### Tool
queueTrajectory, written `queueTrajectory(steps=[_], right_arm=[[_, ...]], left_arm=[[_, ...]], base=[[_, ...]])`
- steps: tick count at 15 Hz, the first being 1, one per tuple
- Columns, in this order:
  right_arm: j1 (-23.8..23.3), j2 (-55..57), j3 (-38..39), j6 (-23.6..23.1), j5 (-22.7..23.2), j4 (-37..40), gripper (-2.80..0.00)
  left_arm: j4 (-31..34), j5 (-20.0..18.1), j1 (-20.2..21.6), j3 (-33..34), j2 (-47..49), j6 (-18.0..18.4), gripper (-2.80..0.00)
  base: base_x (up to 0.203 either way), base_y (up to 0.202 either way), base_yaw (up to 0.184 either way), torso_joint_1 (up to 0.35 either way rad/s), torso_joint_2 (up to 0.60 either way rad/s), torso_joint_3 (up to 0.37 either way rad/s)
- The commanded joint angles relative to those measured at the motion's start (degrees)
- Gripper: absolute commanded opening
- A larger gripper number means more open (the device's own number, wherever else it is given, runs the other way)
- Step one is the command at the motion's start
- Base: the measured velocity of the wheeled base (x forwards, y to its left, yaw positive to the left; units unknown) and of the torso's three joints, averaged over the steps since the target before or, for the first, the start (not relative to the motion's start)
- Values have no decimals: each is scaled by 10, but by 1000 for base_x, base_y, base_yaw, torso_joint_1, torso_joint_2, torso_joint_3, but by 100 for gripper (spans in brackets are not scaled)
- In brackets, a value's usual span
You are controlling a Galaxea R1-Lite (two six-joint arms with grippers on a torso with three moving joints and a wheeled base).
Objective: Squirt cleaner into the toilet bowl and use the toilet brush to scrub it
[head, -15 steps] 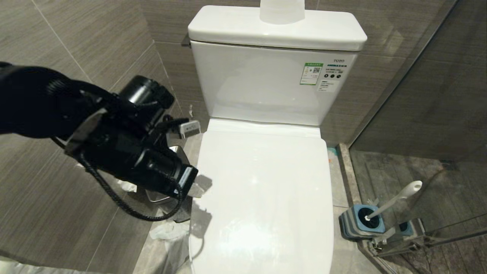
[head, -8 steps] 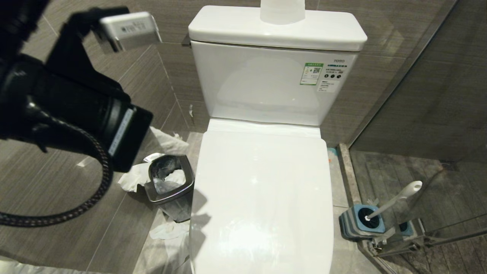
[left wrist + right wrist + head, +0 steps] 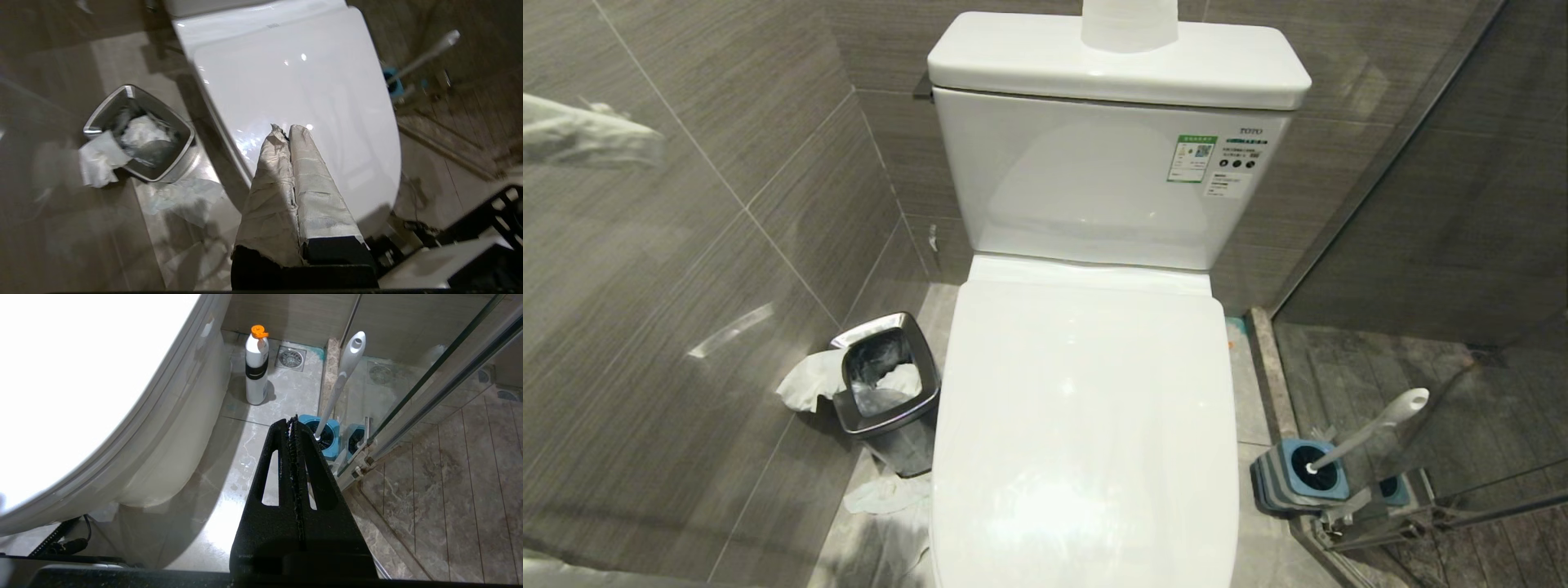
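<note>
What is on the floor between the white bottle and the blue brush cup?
Nothing: in the right wrist view only bare grey floor tile lies between the white bottle and the blue brush cup.

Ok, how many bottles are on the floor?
1: a white, orange-capped bottle stands beside the toilet, near the floor drain. More may be hidden behind the toilet.

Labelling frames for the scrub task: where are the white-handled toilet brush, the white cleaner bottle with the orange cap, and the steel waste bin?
white-handled toilet brush [image 3: 342, 377], right wrist view, mid handle.
white cleaner bottle with orange cap [image 3: 256, 381], right wrist view, body.
square steel waste bin [image 3: 920, 359], head view, rim.
</note>
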Motion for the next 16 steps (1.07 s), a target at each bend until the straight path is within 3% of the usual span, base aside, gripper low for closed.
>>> queueTrajectory(steps=[1, 3, 5, 8, 9, 12, 16], right_arm=[[0, 0, 0, 0, 0, 0, -280], [1, 0, 0, 0, 0, 0, -280], [1, 0, 0, 0, 0, 0, -280], [0, 0, 0, 0, 0, 0, -280], [0, 0, 0, 0, 0, 0, -280], [0, 0, 0, 0, 0, 0, -280], [0, 0, 0, 0, 0, 0, -280]], left_arm=[[1, -1, 70, -11, -59, 2, -280], [0, -40, 134, -10, -107, 8, -280], [-2, -138, 187, 0, -160, 27, -280], [-3, -278, 218, 30, -234, 72, -280], [-3, -297, 228, 38, -248, 84, -280], [-6, -296, 279, 76, -288, 130, -280], [-54, -293, 333, 152, -364, 143, -280]], base=[[0, 0, 0, 0, 0, 0], [0, 0, 0, 0, 0, 0], [0, 0, 0, 0, 0, 0], [0, 0, 0, 0, 0, 0], [0, 0, 0, 0, 0, 0], [0, 0, 0, 0, 0, 0], [0, 0, 0, 0, 0, 0]])
